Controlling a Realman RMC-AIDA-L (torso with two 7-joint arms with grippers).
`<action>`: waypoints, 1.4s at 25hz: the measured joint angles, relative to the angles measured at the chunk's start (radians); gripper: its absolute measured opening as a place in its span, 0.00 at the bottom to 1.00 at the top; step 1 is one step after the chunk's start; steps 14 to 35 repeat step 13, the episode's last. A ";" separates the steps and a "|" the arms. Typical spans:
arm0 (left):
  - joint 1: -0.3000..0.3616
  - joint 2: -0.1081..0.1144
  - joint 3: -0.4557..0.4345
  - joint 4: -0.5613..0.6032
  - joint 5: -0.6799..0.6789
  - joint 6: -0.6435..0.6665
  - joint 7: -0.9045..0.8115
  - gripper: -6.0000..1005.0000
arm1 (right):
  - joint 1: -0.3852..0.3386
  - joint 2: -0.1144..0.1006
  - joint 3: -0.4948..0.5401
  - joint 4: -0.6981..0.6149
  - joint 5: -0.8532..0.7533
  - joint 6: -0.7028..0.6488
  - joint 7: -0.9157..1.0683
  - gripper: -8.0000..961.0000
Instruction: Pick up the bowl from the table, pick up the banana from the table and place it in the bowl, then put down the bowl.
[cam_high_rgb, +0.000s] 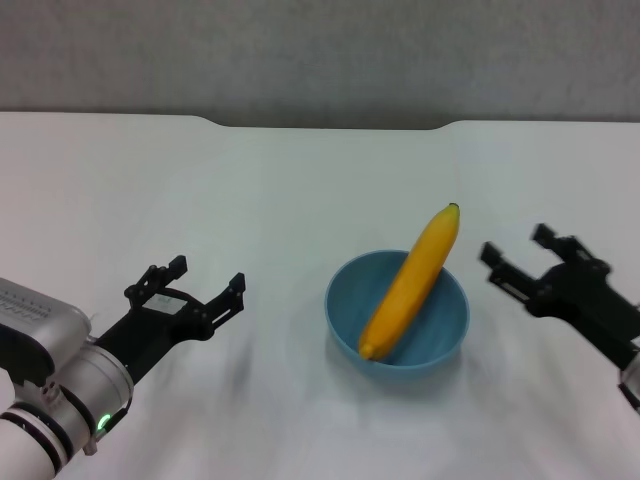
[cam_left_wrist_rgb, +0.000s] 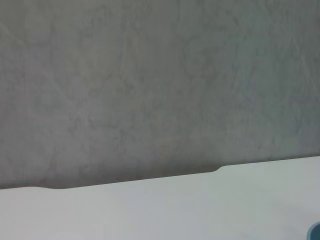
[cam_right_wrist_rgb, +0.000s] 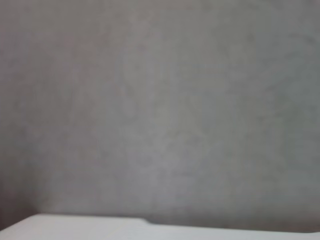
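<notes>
The banana (cam_high_rgb: 412, 284) lies in the bowl (cam_high_rgb: 440, 340) on the surface (cam_high_rgb: 250, 200), stem pointing away. Both tools stand wide and empty: left tool (cam_high_rgb: 205, 282), right tool (cam_high_rgb: 512, 258) nearer.

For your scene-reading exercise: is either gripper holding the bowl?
No: the bowl sits on the table, with the left gripper and right gripper open, apart from it.

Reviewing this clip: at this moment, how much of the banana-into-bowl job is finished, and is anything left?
It looks essentially done. The banana lies in the bowl, its tip sticking out over the far rim, and the bowl sits on the table. Nothing is in hand: the left gripper and the right gripper are both open, empty and apart from the bowl on either side. At most, parking the arms is left.
</notes>
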 joint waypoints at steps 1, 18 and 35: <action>0.000 0.000 0.000 0.000 0.000 -0.002 0.000 0.89 | -0.009 0.000 -0.001 0.000 0.026 0.000 0.000 0.93; -0.016 0.000 -0.010 0.050 -0.038 0.001 0.003 0.89 | -0.033 -0.007 -0.083 -0.010 0.177 0.133 -0.007 0.93; -0.016 0.000 -0.010 0.050 -0.038 0.001 0.003 0.89 | -0.033 -0.007 -0.083 -0.010 0.177 0.133 -0.007 0.93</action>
